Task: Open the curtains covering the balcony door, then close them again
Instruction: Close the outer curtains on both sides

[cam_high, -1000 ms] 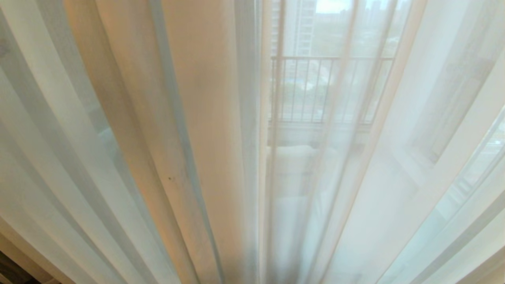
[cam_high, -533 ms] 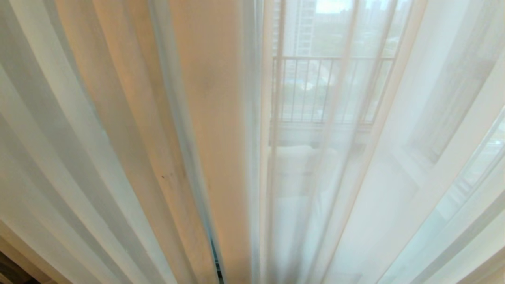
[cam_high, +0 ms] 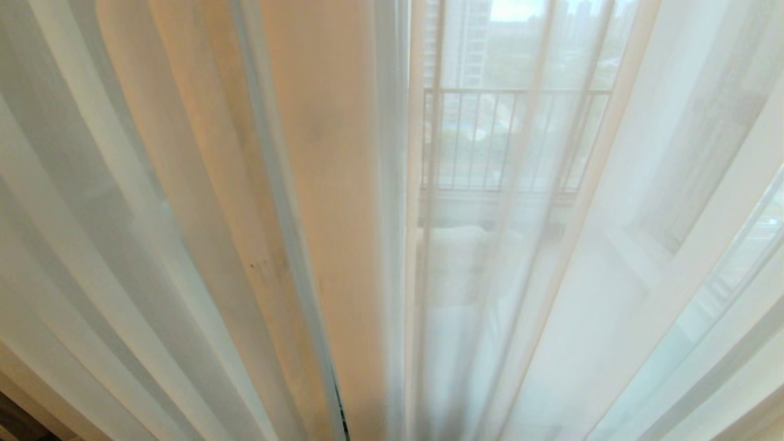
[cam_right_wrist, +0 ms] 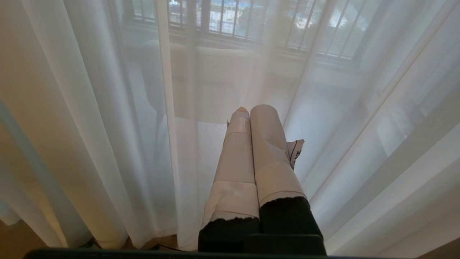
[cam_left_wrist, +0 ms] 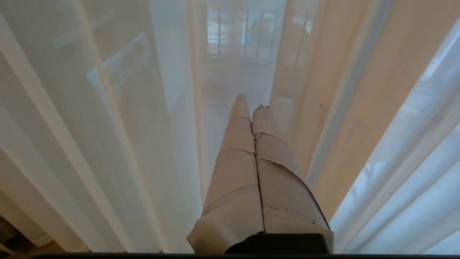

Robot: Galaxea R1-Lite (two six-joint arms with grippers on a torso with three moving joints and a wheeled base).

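Across the whole head view hang the curtains (cam_high: 318, 184), drawn shut: a cream-beige panel at centre-left with thin white sheers (cam_high: 551, 275) on both sides of it. Through the sheers on the right a railing (cam_high: 508, 141) and distant buildings show faintly, but the balcony door itself cannot be made out clearly behind the fabric. Neither arm appears in the head view.

From the wrist views, the left gripper (cam_left_wrist: 250, 104) points at the curtains near the edge where the beige panel meets the sheer, with its taped fingers (cam_left_wrist: 237, 151) pressed together and nothing between them. The right gripper (cam_right_wrist: 253, 109) faces the sheer in the same way, fingers closed and empty. Whether either tip touches the cloth is hard to tell.

Judging by how things lie, the curtains fully cover the door and no fold is held. This could be before the opening step or after the closing one; the pictures alone do not settle it. If it is the start, both steps are left.
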